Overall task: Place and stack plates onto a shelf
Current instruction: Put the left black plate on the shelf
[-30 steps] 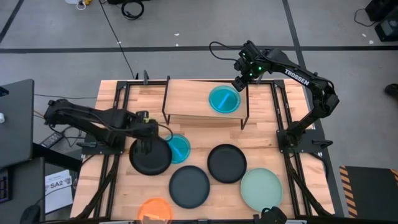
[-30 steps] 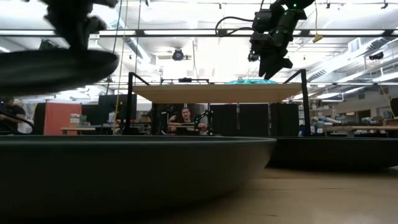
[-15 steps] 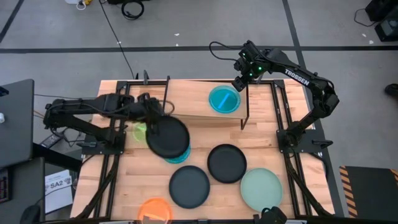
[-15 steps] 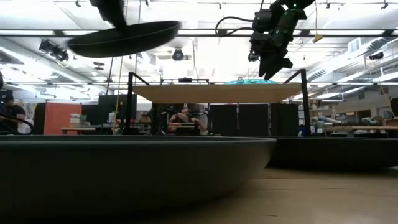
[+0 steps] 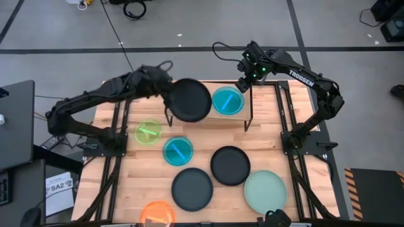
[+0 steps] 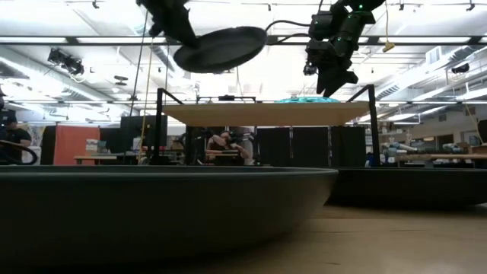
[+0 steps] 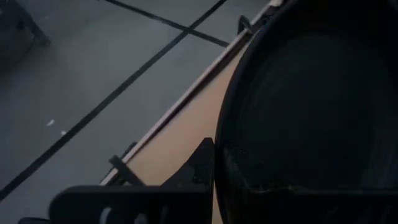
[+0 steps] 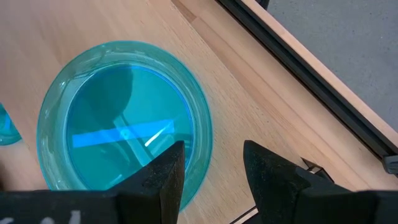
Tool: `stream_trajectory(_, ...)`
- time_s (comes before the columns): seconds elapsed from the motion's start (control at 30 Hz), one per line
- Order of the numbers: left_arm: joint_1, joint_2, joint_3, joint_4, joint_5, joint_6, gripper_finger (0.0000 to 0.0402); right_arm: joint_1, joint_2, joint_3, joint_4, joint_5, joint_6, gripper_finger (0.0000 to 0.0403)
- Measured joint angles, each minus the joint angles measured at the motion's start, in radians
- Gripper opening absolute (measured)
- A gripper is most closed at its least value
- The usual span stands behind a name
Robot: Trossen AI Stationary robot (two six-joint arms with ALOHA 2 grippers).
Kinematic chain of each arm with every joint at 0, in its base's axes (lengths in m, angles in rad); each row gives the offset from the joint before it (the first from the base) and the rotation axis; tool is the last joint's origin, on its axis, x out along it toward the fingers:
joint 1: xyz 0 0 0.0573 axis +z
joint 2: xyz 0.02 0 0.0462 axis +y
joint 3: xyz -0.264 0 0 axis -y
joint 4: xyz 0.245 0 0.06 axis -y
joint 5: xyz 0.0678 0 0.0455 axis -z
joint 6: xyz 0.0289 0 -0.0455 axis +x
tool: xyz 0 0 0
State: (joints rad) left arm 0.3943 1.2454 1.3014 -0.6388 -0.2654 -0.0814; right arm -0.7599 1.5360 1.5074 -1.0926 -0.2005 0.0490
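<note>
Three large black plates were in view. One black plate (image 5: pixel 190 100) was carried in the air above the left part of the shelf (image 5: pixel 196 113), pinched at its rim by the left claw (image 5: pixel 165 93). The other two black plates (image 5: pixel 230 165) lay on the worktop (image 5: pixel 297 183), close together in front of the shelf. One pale mint plate (image 5: pixel 265 192) sat near them at the worktop's right front. Two translucent blue plates showed: one blue plate (image 5: pixel 227 101) on the right part of the shelf, another (image 5: pixel 178 151) on the worktop. One lime green plate (image 5: pixel 148 133) and one orange plate (image 5: pixel 156 212) also lay on the worktop. The right claw (image 8: pixel 211 168) hung over the shelf's blue plate, fingers spread and holding nothing.
</note>
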Motion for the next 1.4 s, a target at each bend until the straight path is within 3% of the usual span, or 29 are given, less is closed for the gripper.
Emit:
stream_trajectory(0.2,0.095,0.062,-0.001,0.051,0.083,-0.012,0.0016,0.000,0.000,0.000,0.012,0.000,0.000,0.0170)
stream_trajectory(0.7,0.193,0.227,0.000,0.052,0.093,-0.015,0.0020,0.000,0.000,0.000,0.022,0.000,0.000,0.0170)
stream_trajectory(1.4,0.205,0.240,-0.001,0.042,0.094,-0.011,0.0037,0.000,0.000,0.000,0.022,0.000,0.000,0.0170)
